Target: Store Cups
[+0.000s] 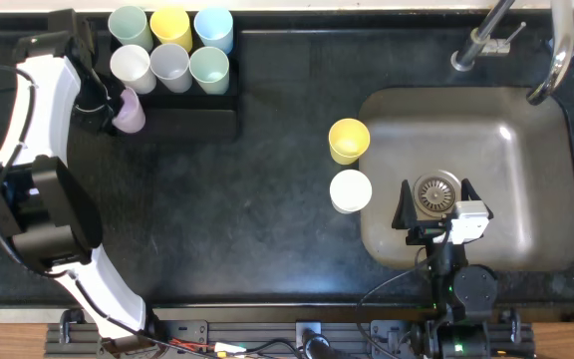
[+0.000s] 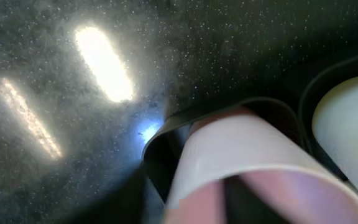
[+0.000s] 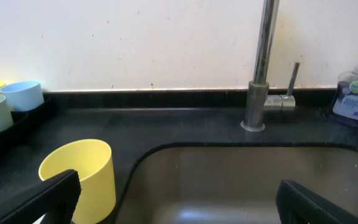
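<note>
The counter (image 1: 267, 209) is seen straight down from a fixed overhead camera. The left wrist camera is held very close to a pink cup (image 2: 253, 155) at 10 o'clock. The right wrist camera is set low over the sink (image 3: 241, 180), faced toward 12 o'clock; the yellow cup (image 3: 82, 171) and faucet (image 3: 263, 68) are shared with the overhead view.

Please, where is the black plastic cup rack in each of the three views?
Top view: black plastic cup rack, upper left.
Left wrist view: its curved slot rim, behind the pink plastic cup.
Right wrist view: its dark wall, beneath the pale blue cup.
Shared landmark: the dark speckled countertop.
</note>
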`<state>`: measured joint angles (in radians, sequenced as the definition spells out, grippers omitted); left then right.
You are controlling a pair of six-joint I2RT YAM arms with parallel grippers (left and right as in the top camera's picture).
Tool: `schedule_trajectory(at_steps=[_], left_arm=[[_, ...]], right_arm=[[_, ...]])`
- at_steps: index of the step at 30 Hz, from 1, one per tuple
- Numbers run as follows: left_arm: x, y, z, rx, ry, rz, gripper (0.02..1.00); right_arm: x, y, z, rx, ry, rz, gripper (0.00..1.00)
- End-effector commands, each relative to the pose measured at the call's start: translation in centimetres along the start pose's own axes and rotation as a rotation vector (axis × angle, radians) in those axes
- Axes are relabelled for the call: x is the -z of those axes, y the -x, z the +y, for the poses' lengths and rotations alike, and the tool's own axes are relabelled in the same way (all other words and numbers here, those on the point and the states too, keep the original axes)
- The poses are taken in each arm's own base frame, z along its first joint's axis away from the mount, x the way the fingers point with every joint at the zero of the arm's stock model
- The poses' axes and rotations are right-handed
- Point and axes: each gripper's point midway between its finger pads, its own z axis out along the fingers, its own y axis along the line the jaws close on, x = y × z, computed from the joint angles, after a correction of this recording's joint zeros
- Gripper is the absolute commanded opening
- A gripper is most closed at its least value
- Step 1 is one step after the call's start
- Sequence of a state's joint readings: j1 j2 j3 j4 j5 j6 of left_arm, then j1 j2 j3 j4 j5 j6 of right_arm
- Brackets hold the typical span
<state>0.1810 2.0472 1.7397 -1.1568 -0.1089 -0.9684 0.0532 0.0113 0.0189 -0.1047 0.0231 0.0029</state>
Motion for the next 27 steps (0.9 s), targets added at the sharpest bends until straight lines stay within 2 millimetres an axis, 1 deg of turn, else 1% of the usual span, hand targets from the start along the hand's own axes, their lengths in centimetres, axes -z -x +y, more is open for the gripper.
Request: schedule_trajectory(at_steps=[1, 4, 6, 8, 9, 11, 12, 13, 16, 18, 20, 21, 23, 25, 27], left_arm=[[-0.4, -0.1, 0.3, 0.005, 0.017, -0.001, 0.998], [0.2, -0.1, 0.1, 0.006, 0.0, -0.003, 0.998], [2.1, -0.2, -0.2, -0.003, -0.038, -0.029, 0.998], [4.2, -0.7, -0.8, -0.03, -0.083, -0.056, 0.998], [6.8, -1.9, -1.7, -0.099, -0.143, -0.086, 0.998], [9.6, -3.9, -2.9, -0.185, -0.208, -0.117, 0.998], [12.0, -7.0, -4.7, -0.3, -0.275, -0.153, 0.998], [12.9, -8.6, -5.6, -0.365, -0.301, -0.172, 0.998], [14.6, -15.0, -8.5, -0.564, -0.358, -0.236, 0.998], [15.0, -20.1, -10.4, -0.665, -0.399, -0.271, 0.998], [15.2, -24.5, -11.9, -0.68, -0.449, -0.289, 0.998], [15.1, -27.0, -12.6, -0.687, -0.482, -0.283, 0.998], [14.6, -31.0, -13.2, -0.711, -0.518, -0.246, 0.998], [13.7, -33.7, -13.2, -0.716, -0.521, -0.189, 0.998], [12.5, -35.5, -13.0, -0.719, -0.506, -0.135, 0.998]], right_arm=[[0.0, 0.1, 0.1, 0.002, 0.004, -0.01, 0.998], [0.0, 0.1, 0.1, 0.003, 0.004, -0.01, 0.998], [0.0, 0.1, 0.1, 0.003, 0.004, -0.01, 0.998], [0.0, 0.1, 0.1, 0.003, 0.004, -0.01, 0.998], [0.0, 0.1, 0.1, 0.002, 0.004, -0.01, 0.996], [0.0, 0.1, 0.1, 0.003, 0.004, -0.01, 0.998], [0.0, 0.1, 0.1, 0.002, 0.004, -0.01, 0.998], [0.0, 0.1, 0.1, 0.002, 0.004, -0.01, 0.998], [0.0, 0.1, 0.1, 0.003, 0.004, -0.01, 0.996], [0.0, 0.1, 0.1, 0.002, 0.004, -0.01, 0.996], [0.0, 0.1, 0.1, 0.003, 0.004, -0.01, 0.998], [0.0, 0.1, 0.1, 0.003, 0.004, -0.01, 0.998], [0.0, 0.1, 0.1, 0.002, 0.004, -0.01, 0.998], [0.0, 0.1, 0.1, 0.002, 0.004, -0.01, 0.996], [0.0, 0.1, 0.1, 0.003, 0.004, -0.01, 0.998]])
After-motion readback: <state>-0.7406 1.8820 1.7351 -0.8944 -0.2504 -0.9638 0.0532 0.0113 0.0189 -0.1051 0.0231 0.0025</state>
